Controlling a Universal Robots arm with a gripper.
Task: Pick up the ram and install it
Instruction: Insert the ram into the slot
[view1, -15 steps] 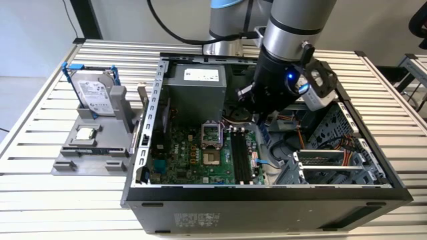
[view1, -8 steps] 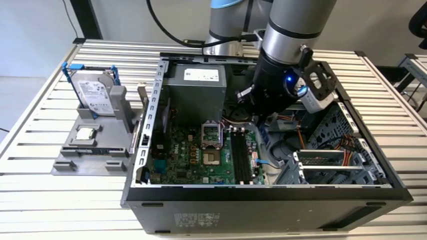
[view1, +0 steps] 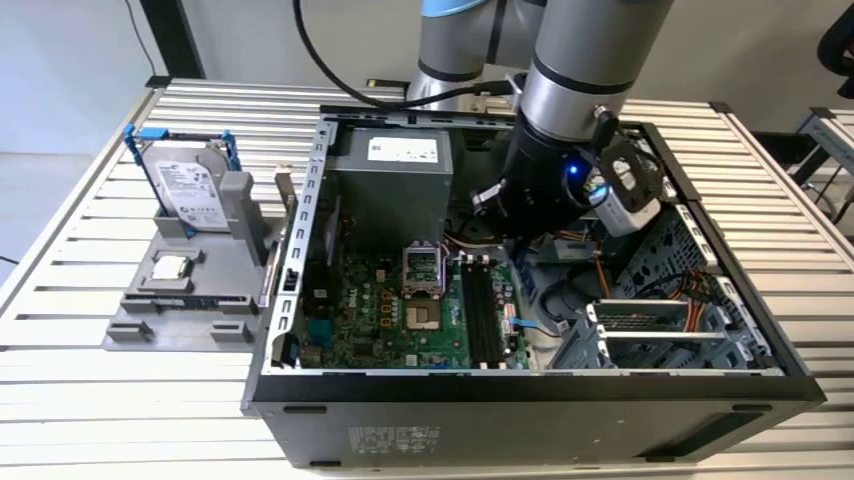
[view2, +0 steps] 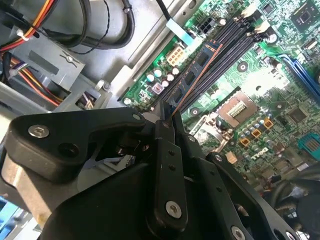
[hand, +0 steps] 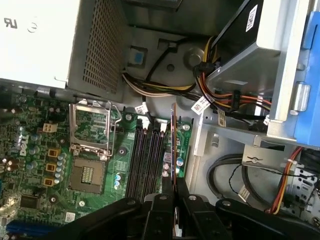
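My gripper (hand: 173, 192) is shut on the ram (hand: 173, 145), a thin stick seen edge-on that juts out from between the black fingertips. In the second wrist view the ram (view2: 197, 77) slants from the gripper (view2: 169, 120) toward the black memory slots (view2: 235, 40). It hangs over the green motherboard, above the edge of the slot bank (hand: 145, 155) nearest the drive cage. I cannot tell whether it touches a slot. In the exterior view the arm's wrist (view1: 541, 185) reaches down into the open computer case, just behind the slots (view1: 481, 310).
The silver power supply (view1: 394, 165) and the empty processor socket (view1: 422, 265) lie beside the slots. Cable bundles (hand: 220, 97) and the drive cage (view1: 667, 320) crowd the exterior view's right. A grey stand outside the case holds a hard drive (view1: 187, 185) and a small processor chip (view1: 171, 267).
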